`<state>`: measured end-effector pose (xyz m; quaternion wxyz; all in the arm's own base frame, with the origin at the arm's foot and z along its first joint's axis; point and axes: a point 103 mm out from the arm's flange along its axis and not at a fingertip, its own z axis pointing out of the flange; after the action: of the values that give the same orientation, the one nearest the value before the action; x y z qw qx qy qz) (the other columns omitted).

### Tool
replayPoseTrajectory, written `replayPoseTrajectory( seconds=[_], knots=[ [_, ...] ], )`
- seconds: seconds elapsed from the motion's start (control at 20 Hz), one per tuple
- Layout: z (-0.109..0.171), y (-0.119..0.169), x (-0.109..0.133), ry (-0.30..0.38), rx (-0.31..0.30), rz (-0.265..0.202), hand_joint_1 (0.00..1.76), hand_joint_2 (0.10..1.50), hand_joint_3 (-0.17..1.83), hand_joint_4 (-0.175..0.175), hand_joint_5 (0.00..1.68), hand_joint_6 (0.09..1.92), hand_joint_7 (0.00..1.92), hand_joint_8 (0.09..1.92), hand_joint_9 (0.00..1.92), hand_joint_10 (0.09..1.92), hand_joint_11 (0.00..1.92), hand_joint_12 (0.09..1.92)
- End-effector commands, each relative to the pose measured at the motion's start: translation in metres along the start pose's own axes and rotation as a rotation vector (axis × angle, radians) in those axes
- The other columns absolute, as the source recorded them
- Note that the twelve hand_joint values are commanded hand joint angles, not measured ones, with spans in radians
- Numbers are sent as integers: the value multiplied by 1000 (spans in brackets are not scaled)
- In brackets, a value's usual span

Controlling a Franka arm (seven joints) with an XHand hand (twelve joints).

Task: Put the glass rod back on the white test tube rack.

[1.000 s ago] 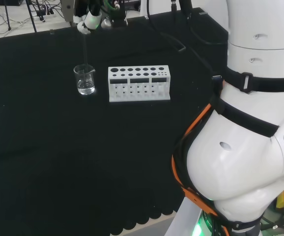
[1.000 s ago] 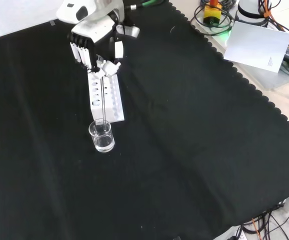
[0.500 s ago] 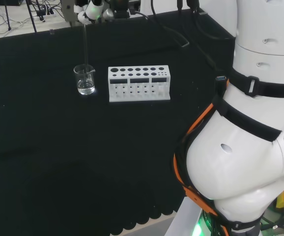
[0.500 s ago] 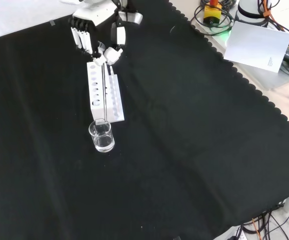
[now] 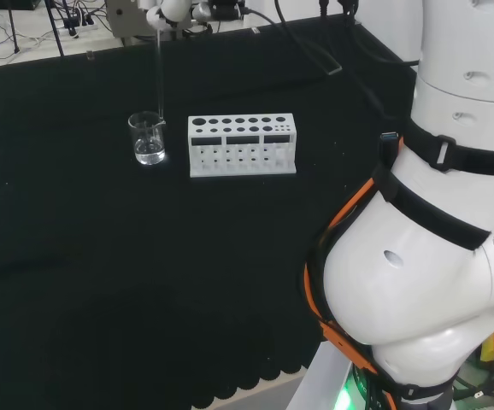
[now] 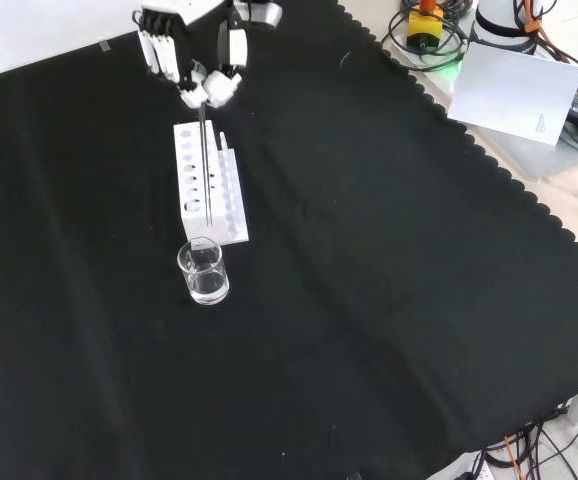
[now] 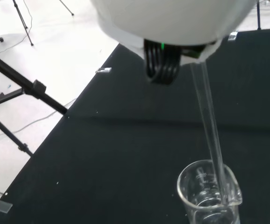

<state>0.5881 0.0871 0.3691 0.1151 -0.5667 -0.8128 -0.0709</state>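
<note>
The hand [image 6: 193, 62] hangs high beside the white test tube rack [image 6: 231, 214], fingers and thumb pinched on the top of a clear glass rod [image 6: 205, 165]. In the head view the hand [image 5: 163, 8] is at the top edge and the glass rod [image 5: 160, 73] hangs nearly upright, its lower tip at about the rim of a small glass beaker [image 5: 148, 139]. The beaker [image 6: 203, 271] holds a little clear liquid and stands just off the rack's [image 5: 242, 145] end. In the wrist view the rod [image 7: 210, 133] runs down to the beaker [image 7: 209, 195].
The rack's top has rows of round holes. Black cloth lies bare around rack and beaker. The arm's big white links [image 5: 435, 239] stand at the head view's right. Tripod legs [image 7: 18, 95] and floor lie beyond the cloth's edge.
The hand has risen with the rod in its grip, and the rod's tip has come up out of the beaker's liquid to about rim height. Beaker and rack have not moved.
</note>
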Motion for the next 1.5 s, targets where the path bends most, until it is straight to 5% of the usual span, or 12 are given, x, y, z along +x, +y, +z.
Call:
replayPoseTrajectory(
  seconds=[0.05, 1.5],
  knots=[
    [-16, -8, -19, 3, -23, 31, 1336, 560, 795, -175, 1313, 394, 1405, 757, 1725, 612, 1394, 1055],
    [-64, -64, -124, -10, -106, 261, 1336, 562, 792, -175, 1313, 391, 1403, 759, 1725, 614, 1397, 1055]
  ],
)
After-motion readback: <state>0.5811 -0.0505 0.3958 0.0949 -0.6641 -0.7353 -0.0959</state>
